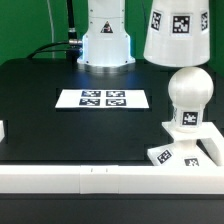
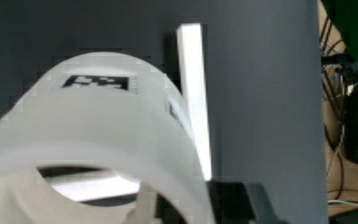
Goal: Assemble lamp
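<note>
The white cone-shaped lamp shade [image 1: 178, 30] hangs in the air at the exterior view's upper right, tags on its side, above and slightly toward the exterior view's left of the ball-headed bulb [image 1: 188, 92]. The bulb stands upright in the low square base [image 1: 186, 150] at the table's front right. In the wrist view the shade [image 2: 105, 130] fills the lower left of the picture. My gripper [image 2: 204, 205] is shut on the shade's wall, with one dark finger [image 2: 240, 200] showing outside it. The gripper itself is out of the exterior view.
The marker board [image 1: 103, 98] lies flat mid-table. The arm's white pedestal [image 1: 105, 38] stands at the back. A white rail [image 1: 90, 178] runs along the table's front edge and shows as a strip in the wrist view [image 2: 194, 90]. Cables lie beyond the table [image 2: 350, 100].
</note>
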Robot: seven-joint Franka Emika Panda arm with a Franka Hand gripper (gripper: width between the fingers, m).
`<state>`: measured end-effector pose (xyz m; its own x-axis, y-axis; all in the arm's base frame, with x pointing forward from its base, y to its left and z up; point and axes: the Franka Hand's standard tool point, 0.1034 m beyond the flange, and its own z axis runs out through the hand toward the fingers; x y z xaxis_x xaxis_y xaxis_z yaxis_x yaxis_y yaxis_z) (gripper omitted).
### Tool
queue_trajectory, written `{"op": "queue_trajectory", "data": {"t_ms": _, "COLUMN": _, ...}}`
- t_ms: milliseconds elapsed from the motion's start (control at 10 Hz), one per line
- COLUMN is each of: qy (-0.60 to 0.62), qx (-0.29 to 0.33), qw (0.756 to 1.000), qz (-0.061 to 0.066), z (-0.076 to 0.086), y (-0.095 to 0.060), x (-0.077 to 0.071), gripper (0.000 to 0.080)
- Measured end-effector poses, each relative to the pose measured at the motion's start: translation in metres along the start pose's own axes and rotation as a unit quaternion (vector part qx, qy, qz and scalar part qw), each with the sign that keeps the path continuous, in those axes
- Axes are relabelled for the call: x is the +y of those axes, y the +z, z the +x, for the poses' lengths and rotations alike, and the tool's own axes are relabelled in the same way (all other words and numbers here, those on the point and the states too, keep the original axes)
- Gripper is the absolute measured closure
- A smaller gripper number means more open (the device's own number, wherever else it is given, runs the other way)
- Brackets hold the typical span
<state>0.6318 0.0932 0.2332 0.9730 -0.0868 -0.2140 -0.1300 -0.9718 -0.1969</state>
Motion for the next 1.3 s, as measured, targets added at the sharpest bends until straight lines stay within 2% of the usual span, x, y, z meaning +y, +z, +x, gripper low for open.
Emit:
{"op": "queue_trajectory", "data": {"t_ms": 300, "qy": -0.006, "qx": -0.002, "qw": 1.000, "qz": -0.004, "z": 0.009, "y": 0.028, "x": -0.007, "gripper": 0.0755}}
{"op": "queue_trajectory", "data": {"t_ms": 700, "qy": -0.008, "qx": -0.005, "qw": 1.000, "qz": -0.009, "z": 0.007, "y": 0.062, "x": -0.008, "gripper": 0.0755}}
{"op": "queue_trajectory", "data": {"t_ms": 1000, "qy": -0.006, "qx": -0.006, "qw": 1.000, "qz": -0.011, "z": 0.005, "y": 0.074, "x": -0.004, "gripper": 0.0755}}
{"op": "queue_trajectory", "data": {"t_ms": 1300, "qy": -0.005, "qx": -0.008, "qw": 1.000, "qz": -0.012, "z": 0.003, "y": 0.077, "x": -0.003, "gripper": 0.0755}}
